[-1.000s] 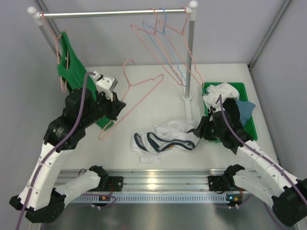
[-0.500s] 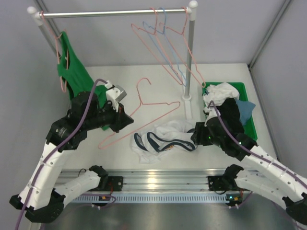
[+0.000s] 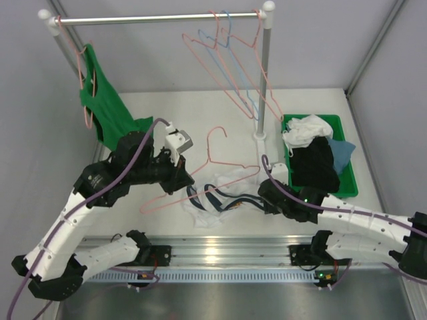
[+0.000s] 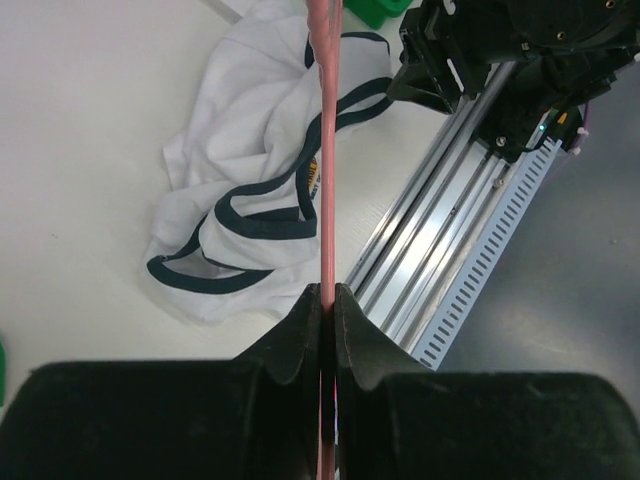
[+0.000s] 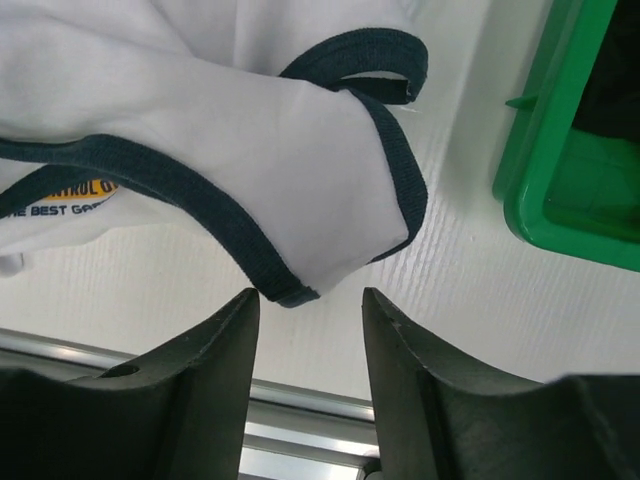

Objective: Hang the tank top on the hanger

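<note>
The left gripper [image 4: 327,300] pinches the hanger [image 4: 325,150] above the tank top [image 4: 250,130], which lies crumpled mid-table, not yet threaded; the right gripper [image 5: 308,310] gapes at a navy-trimmed fold, gripping nothing. White table [image 3: 200,110], green bin [image 5: 560,200] rightward, grey walls [image 3: 147,60] around

I count two tank tops: a white tank top [image 3: 230,181] on the worktop [image 3: 200,110] and a green tank top [image 3: 100,110] on the rail [image 3: 153,19]. Five hangers: one pink hanger [image 3: 223,162] in my left claw [image 4: 328,318], another pink [image 3: 85,80] under the green, two hanging pinks [image 3: 200,57] (overlapping, perhaps more), one blue hanger [image 3: 240,87]. One green tray [image 3: 333,119].
</note>
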